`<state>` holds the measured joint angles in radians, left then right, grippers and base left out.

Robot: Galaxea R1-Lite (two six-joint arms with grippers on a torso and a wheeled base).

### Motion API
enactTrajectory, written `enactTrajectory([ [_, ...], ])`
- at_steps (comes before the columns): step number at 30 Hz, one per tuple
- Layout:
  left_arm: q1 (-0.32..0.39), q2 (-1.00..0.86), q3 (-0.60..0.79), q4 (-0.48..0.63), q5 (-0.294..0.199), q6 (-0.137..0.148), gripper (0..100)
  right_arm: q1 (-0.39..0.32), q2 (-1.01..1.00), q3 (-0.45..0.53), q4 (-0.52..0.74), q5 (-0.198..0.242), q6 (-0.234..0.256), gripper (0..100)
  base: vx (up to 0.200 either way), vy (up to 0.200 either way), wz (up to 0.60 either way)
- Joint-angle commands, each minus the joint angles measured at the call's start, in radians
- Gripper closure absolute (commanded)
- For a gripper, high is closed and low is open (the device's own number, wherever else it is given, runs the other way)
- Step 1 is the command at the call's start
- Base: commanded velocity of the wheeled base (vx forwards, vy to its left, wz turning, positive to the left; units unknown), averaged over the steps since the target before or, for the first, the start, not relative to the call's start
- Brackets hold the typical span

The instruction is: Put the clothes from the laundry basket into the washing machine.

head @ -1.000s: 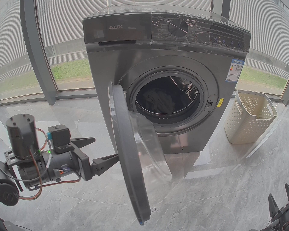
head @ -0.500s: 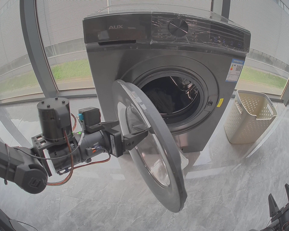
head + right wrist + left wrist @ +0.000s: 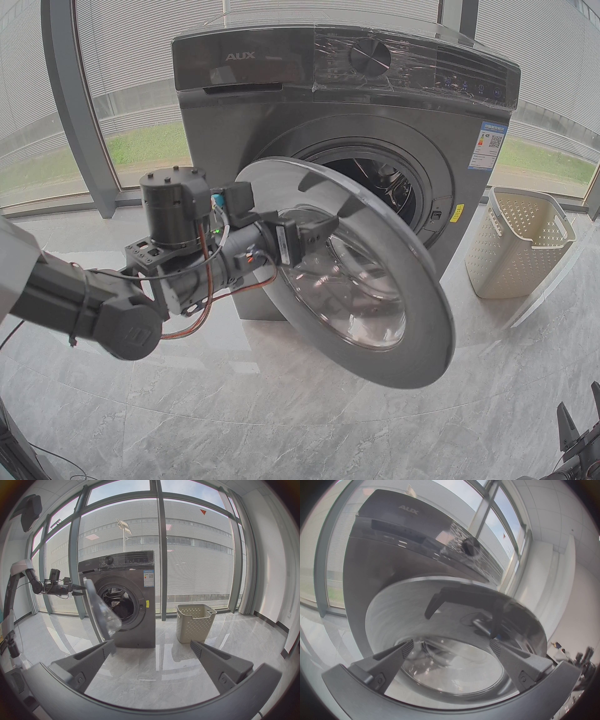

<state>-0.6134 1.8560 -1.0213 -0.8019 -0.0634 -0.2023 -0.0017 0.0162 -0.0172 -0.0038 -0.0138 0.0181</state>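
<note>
Grey marble floor [image 3: 187, 400] is spread before tall windows [image 3: 144, 94]. At centre left, the left gripper [image 3: 451, 644] is held, jaws spread wide, at the half-open door [image 3: 412, 325] of the washing machine [image 3: 250, 125] — dark clothes [image 3: 120, 608] are seen inside its drum [image 3: 381, 181]. At right the laundry basket [image 3: 519, 244] is stood; lower right, the right gripper [image 3: 151, 645] is spread too.

- Premises: bare, glass-walled test or showroom space, not a lived-in home.
- Full-height windows [image 3: 163, 542] span the background; a large slatted building [image 3: 200, 561] stands outside.
- Polished grey stone-look floor [image 3: 250, 406] in the lower frame.
- At centre, a washing machine [image 3: 225, 119] with plastic film [image 3: 406, 62] on its panel; laundry basket [image 3: 519, 250] at right.
</note>
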Motion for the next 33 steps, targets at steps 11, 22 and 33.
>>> enactTrajectory([
  [11, -0.017, 0.068, -0.039, -0.06, 0.136, -0.058, 0, 0.0, -0.016, 0.017, -0.001, 0.0, 0.0, 0, 0.0, 0.0, 0.0],
  [22, -0.097, -0.57, 0.609, -0.023, 0.122, -0.046, 0, 0.0, -0.016, 0.017, -0.001, 0.0, 0.0, 0, 0.0, 0.0, 0.0],
  [33, 0.103, -1.195, 0.926, 0.179, 0.119, -0.035, 0, 0.0, -0.016, 0.017, -0.001, 0.0, 0.0, 0, 0.0, 0.0, 0.0],
])
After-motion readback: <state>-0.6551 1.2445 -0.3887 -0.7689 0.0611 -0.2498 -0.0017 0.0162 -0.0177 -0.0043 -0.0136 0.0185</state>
